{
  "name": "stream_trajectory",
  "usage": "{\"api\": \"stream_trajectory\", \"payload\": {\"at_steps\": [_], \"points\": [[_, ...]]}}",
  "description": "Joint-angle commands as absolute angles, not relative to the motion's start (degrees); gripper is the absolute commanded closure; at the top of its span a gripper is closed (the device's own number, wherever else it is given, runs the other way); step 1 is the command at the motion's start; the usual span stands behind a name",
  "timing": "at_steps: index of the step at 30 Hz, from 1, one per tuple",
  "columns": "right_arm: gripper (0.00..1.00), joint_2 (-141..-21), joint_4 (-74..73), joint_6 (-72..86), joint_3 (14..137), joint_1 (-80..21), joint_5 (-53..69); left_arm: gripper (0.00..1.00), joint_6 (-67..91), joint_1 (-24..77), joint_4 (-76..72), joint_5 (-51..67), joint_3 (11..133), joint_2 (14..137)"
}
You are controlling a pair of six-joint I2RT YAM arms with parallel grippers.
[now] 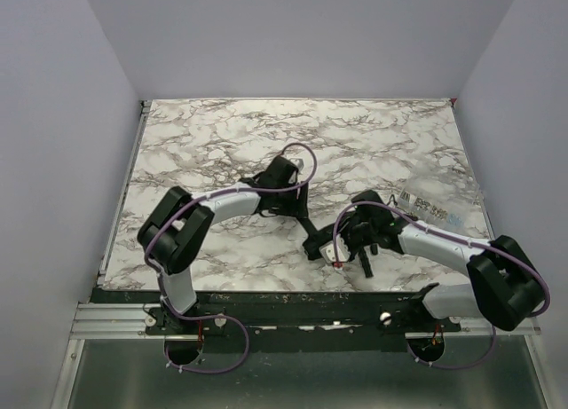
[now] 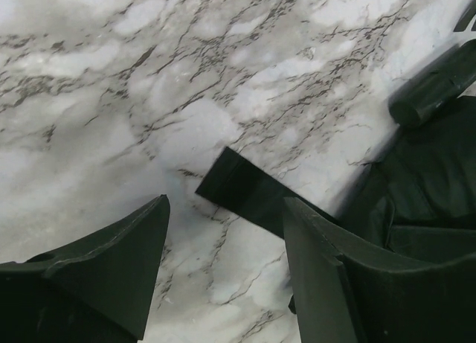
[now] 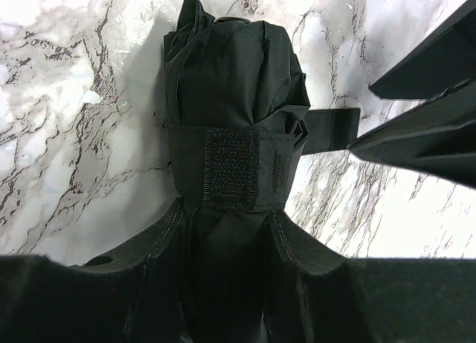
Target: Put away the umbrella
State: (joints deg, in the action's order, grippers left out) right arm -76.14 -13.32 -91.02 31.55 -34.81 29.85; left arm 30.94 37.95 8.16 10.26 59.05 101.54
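Clamping umbrella (image 3: 234, 82) with right fingers (image 3: 152, 283) at bottom centre of right wrist view, probably steadying bundle for strapping. Holding left fingers (image 2: 111, 272) apart, empty, just beside loose strap tail (image 2: 238, 187) mid-frame in left wrist view, seemingly lined up to grab it. Sitting low at marble-print worktop (image 1: 373, 143), lower centre of top view; touching or not, cannot tell. Soft crinkled black fabric, short fat roll; flat woven strap, fuzzy rectangular velcro patch (image 3: 232, 168) facing camera.

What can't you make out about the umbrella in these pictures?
- Lower end of the umbrella: right wrist view, hidden inside the right gripper.
- Root of the strap: left wrist view, behind a finger of the left gripper.
- Handle: top view, too small and dark, under the right wrist.
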Motion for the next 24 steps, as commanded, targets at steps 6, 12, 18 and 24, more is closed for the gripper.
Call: {"api": "stream_trajectory", "payload": {"at_steps": [6,12,18,24], "points": [[0.85,-79.69,-24.87,-88.14,28.62,-35.16,27.09,0.49,26.53,40.97,21.61,4.74,69.42,110.49],[0.85,-79.63,-24.87,-88.15,28.54,-35.16,27.02,0.53,25.07,41.05,22.84,7.96,70.11,113.77],[0.85,-79.71,-24.95,-88.1,28.59,-35.15,27.18,0.57,24.83,42.37,24.3,4.91,69.08,115.75],[0.85,-79.76,-24.96,-87.98,28.81,-35.13,27.29,0.6,29.49,45.34,27.33,-4.32,69.26,117.4]]}}
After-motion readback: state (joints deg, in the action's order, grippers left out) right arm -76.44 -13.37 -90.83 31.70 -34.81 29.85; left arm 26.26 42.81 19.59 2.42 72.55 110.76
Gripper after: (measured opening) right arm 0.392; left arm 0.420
